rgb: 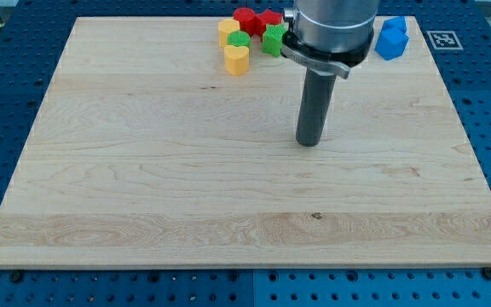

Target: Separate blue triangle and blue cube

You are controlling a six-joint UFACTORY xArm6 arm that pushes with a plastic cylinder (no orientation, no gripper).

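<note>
Two blue blocks (391, 37) touch, well apart from my tip (309, 143).

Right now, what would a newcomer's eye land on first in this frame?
First, my dark rod coming down over the middle of the wooden board, my tip resting on bare wood away from every block. Next, a tight cluster of red, yellow and green blocks at the view's top edge, left of the rod. At the top right, two blue blocks sit pressed together.

You are getting bright, even overhead light, sharp focus throughout, with soft shadows hugging the blocks at upper centre.
</note>
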